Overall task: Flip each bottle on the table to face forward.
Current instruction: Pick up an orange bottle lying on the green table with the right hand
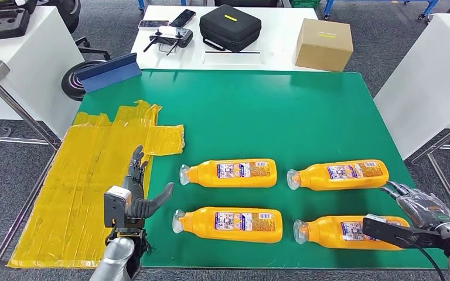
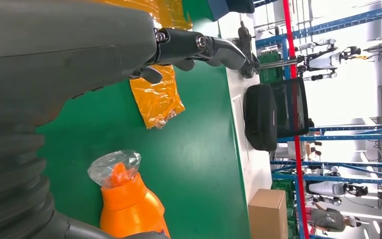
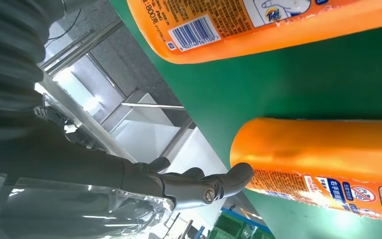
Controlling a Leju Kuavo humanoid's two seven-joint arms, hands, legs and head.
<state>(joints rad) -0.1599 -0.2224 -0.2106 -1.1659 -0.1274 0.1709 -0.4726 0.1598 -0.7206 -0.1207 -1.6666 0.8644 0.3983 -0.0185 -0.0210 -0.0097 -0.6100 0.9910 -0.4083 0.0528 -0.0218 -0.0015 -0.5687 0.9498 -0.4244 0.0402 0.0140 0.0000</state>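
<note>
Four orange detergent bottles [image 1: 229, 173] lie on green table [image 1: 304, 117], yellow tape patch [image 1: 94, 175] at 9. Left hand [image 1: 139, 190] fingers apart, empty; right hand [image 1: 419, 206] fingers apart beside near-right bottle [image 1: 351, 232], contact unclear.

Four orange bottles [image 1: 229, 174] [image 1: 338, 175] [image 1: 229, 225] [image 1: 351, 232] lying on the green surface [image 1: 304, 117]. One yellow sheet [image 1: 88, 181]. One cardboard box [image 1: 323, 44], one black case [image 1: 229, 27].
</note>
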